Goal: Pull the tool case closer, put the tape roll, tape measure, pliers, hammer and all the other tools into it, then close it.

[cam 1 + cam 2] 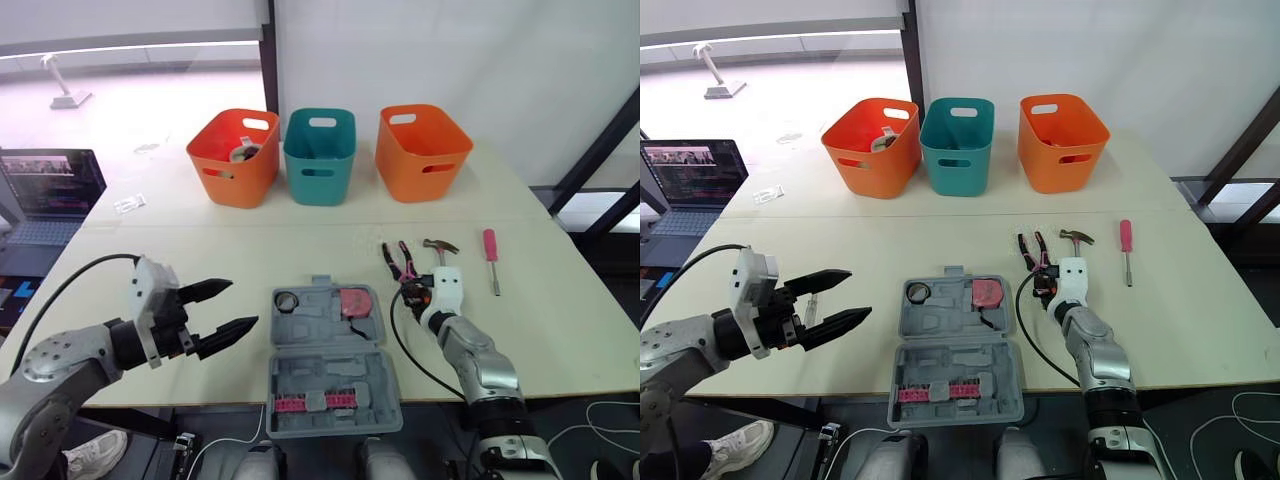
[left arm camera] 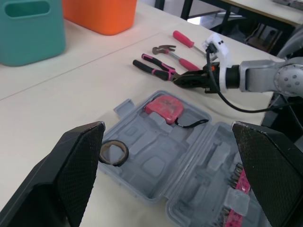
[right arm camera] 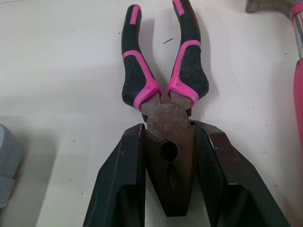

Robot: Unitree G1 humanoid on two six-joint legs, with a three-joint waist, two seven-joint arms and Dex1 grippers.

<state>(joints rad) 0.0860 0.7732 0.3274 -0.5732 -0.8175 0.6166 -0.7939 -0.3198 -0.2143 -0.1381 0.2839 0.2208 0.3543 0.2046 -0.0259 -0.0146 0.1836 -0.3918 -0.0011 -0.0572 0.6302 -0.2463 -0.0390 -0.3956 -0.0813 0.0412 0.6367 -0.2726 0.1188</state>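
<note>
Right gripper (image 3: 168, 135) clamps pliers (image 3: 161, 111) — dull metal head

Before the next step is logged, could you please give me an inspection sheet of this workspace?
Surface: cream table, nothing spilled.
Job's things: open grey tool case holds tape roll and tape measure; pliers, hammer and screwdriver lie on the table to its right.
Clutter: left orange basket, teal basket, right orange basket along the far side; small packet.
Grippers: left gripper open, beside the case; right gripper shut on the pliers' head.
Cables: black cable at right wrist, second cable along left arm.
Surroundings: laptop left of the table, white wall behind.
</note>
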